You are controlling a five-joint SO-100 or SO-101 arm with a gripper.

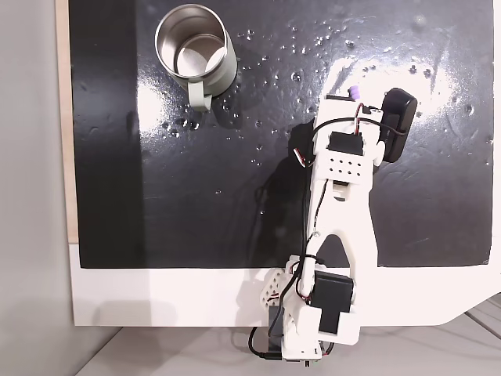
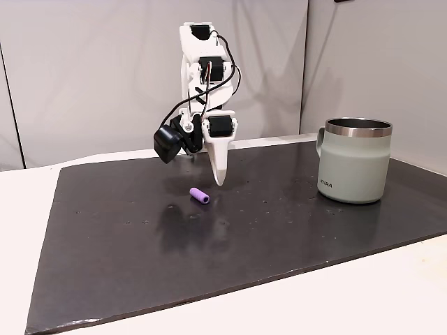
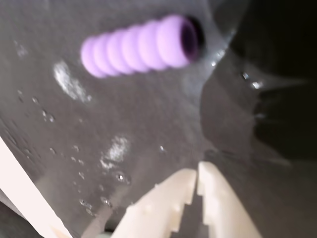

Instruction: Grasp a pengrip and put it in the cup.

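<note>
In the wrist view the 2 white fingertips [image 3: 213,186] met at the bottom edge, pressed tip to tip with only a hairline between them, so the gripper [image 3: 198,181] was clenched on nothing.

From those tips the pengrip [image 3: 141,45] lay toward 11 o'clock, well apart from them, flat on the dark mat [image 3: 148,129]. Its long axis ran nearly 9 to 3 in that view, tilted a little up at the right, with the open hollow end at the 3 o'clock side and the ribs seen side-on. That put it roughly crosswise to the line from the tips, which I judged a fair lie for closing across its width once the jaws spread.

In the side fixed view the gripper [image 2: 219,174] hung above the mat [image 2: 126,244] with the point aimed down, and the pengrip [image 2: 200,196] sat just below and at about 7 o'clock from it, not touched. In the top fixed view the pengrip [image 1: 355,92] showed as a small purple spot at 12 o'clock of the arm's head, on the mat [image 1: 196,196].

The cup [image 2: 353,160] stood upright and well apart at 3 o'clock in the side fixed view; from above the cup [image 1: 197,48] was at 10 o'clock of the arm, handle toward 6.

The next move, by my judgement, called for parting the fingers, then reaching forward and down over the pengrip.
</note>
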